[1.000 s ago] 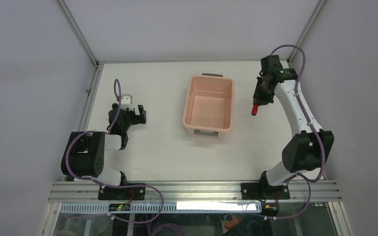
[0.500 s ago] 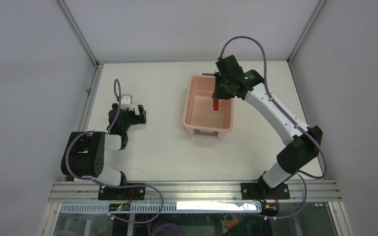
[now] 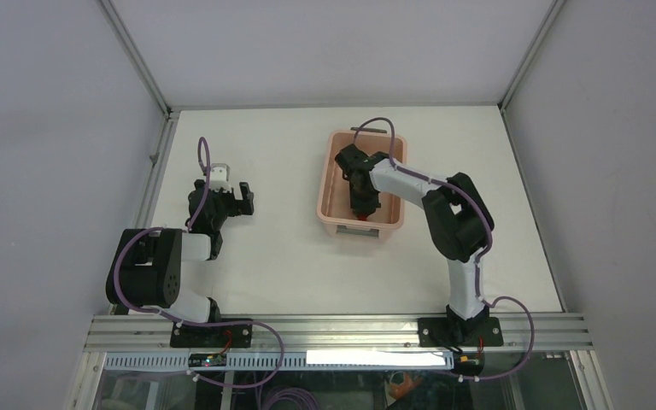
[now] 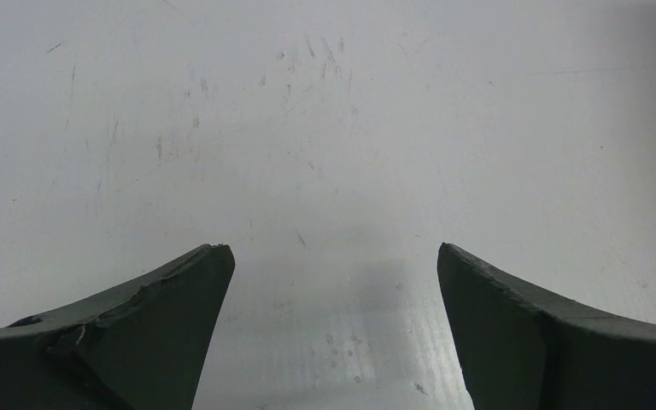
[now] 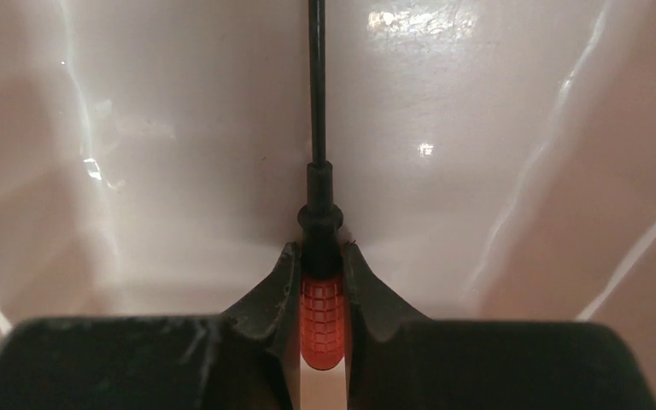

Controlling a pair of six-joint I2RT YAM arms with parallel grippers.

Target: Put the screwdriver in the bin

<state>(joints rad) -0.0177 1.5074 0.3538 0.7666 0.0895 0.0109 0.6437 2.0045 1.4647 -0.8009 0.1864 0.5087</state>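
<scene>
The pale pink bin (image 3: pixel 333 175) stands at the middle back of the table. My right gripper (image 3: pixel 364 205) reaches down inside it near its front wall, shut on the screwdriver. In the right wrist view the gripper (image 5: pixel 321 256) clamps the screwdriver's red handle (image 5: pixel 321 320), and the thin black shaft (image 5: pixel 315 77) points away across the bin's pink floor (image 5: pixel 179 154). From above only a sliver of red (image 3: pixel 361 219) shows under the wrist. My left gripper (image 3: pixel 241 195) rests open and empty on the table at the left, wide apart in its wrist view (image 4: pixel 331 256).
The bin has dark grey handles at the back (image 3: pixel 369 130) and front (image 3: pixel 360 230). Metal frame rails (image 3: pixel 149 184) border the white table (image 3: pixel 282 265). The right arm (image 3: pixel 453 213) arches over the bin's right rim.
My right gripper carried the screwdriver from the table's right side leftward over the bin, then down inside it toward the front wall. The left arm has not moved.
</scene>
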